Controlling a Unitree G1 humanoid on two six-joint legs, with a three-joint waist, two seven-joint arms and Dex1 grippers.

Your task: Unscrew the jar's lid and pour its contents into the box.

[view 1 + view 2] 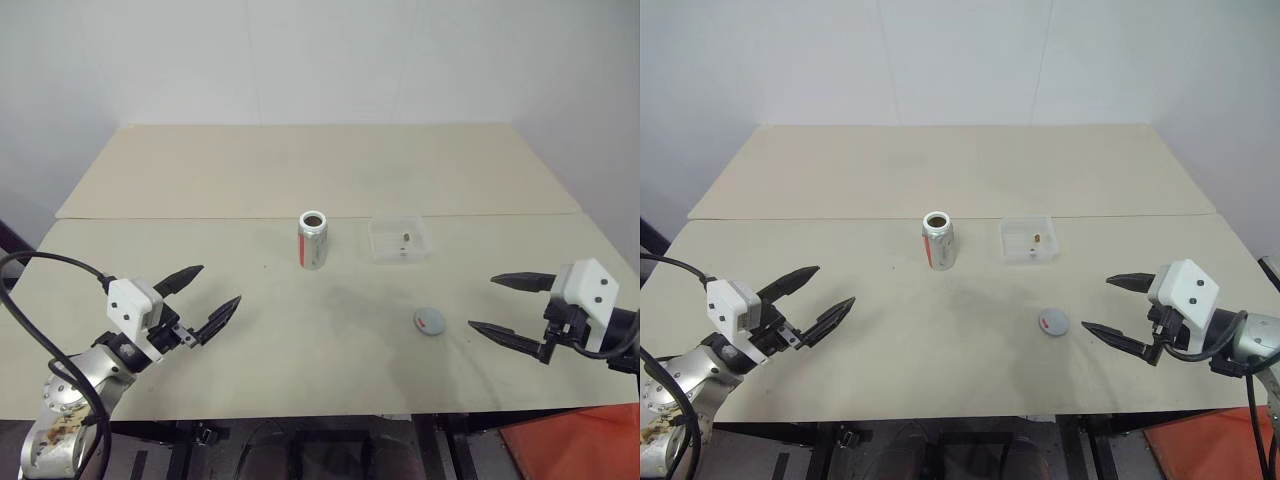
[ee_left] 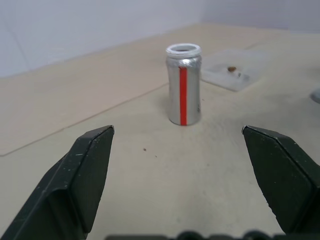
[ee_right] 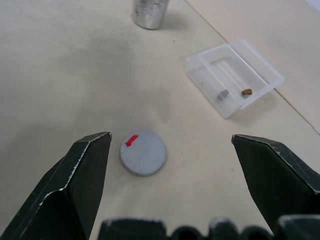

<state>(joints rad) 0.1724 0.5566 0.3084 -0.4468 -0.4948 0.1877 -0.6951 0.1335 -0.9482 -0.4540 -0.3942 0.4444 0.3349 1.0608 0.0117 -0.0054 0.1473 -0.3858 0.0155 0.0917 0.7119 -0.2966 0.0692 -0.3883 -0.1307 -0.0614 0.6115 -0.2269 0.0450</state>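
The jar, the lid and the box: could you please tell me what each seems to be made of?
The jar looks like brushed metal, perhaps aluminium: silvery sheen with soft reflections and a red stripe down its side. The lid seems matte grey plastic or painted metal; it shows no shine and carries a red mark. The box is clear plastic, likely thin and glossy: the table shows through its walls.

open jar (image 1: 313,240) upright beside box (image 1: 400,240)

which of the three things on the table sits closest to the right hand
The flat round grey lid with a red mark: it lies just ahead of the right hand, while the clear plastic box and silvery jar stand farther back.
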